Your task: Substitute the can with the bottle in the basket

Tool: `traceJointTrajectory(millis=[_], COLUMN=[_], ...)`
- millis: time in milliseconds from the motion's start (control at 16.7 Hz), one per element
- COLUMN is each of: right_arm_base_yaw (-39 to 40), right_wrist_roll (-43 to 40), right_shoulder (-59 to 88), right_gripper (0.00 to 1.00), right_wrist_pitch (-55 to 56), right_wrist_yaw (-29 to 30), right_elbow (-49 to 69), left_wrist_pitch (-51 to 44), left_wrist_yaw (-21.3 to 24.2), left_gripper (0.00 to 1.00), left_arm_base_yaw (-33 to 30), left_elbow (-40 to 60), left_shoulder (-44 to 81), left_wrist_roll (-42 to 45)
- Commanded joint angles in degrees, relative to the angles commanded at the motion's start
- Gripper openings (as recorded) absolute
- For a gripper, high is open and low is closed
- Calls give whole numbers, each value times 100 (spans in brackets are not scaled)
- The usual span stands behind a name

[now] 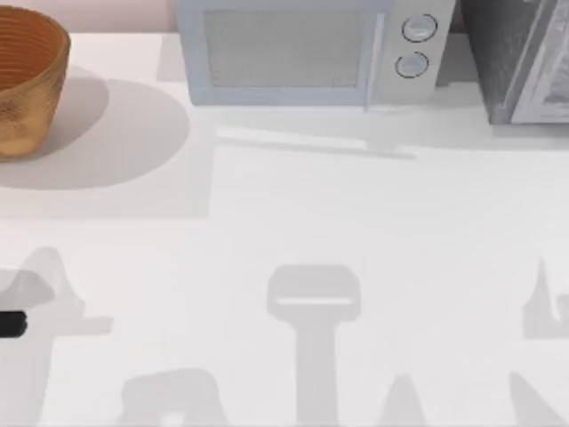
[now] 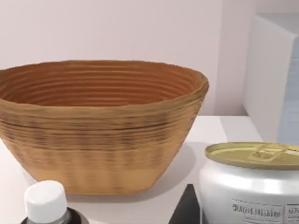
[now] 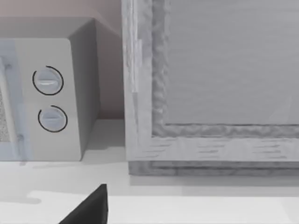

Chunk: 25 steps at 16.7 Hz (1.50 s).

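The basket (image 1: 27,80) is a round brown woven bowl standing at the table's far left corner. In the left wrist view the basket (image 2: 100,126) rises straight ahead, and its ribbed inside shows nothing over the rim. On the table before it, close to the camera, stands the can (image 2: 250,186), white with a dull gold top. The bottle (image 2: 45,200) with its white cap stands close by on the other side. A dark part of my left gripper (image 2: 187,207) shows between them. My left gripper (image 1: 11,325) sits at the table's left edge. My right gripper (image 3: 91,207) faces the back right corner.
A grey-white microwave (image 1: 302,53) with two round knobs stands along the back edge at the middle. A larger grey appliance (image 1: 524,62) stands at the back right. Bare white table (image 1: 293,222) stretches across the middle and front.
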Motion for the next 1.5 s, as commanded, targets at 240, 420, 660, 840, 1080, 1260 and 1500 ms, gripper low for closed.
traceJointTrajectory(millis=[240, 420, 660, 840, 1080, 1260, 1500], right_arm_base_yaw=[0, 0, 0, 0, 0, 0, 0], right_wrist_roll=[0, 0, 0, 0, 0, 0, 0], right_shoulder=[0, 0, 0, 0, 0, 0, 0], right_gripper=[100, 100, 100, 100, 100, 100, 100], right_wrist_pitch=[0, 0, 0, 0, 0, 0, 0], right_wrist_yaw=[0, 0, 0, 0, 0, 0, 0], right_elbow=[0, 0, 0, 0, 0, 0, 0], left_wrist_pitch=[58, 47, 33, 109, 515, 1031, 1907], left_wrist_yaw=[-6, -8, 19, 146, 546, 1007, 1779], left_gripper=[0, 0, 0, 0, 0, 0, 0], left_arm_base_yaw=[-20, -3, 25, 46, -37, -186, -463], left_elbow=[-156, -156, -169, -90, 315, 825, 1701], left_shoulder=[-156, -129, 143, 787, 1989, 3065, 4682], left_wrist_roll=[-3, 8, -7, -19, 11, 60, 135])
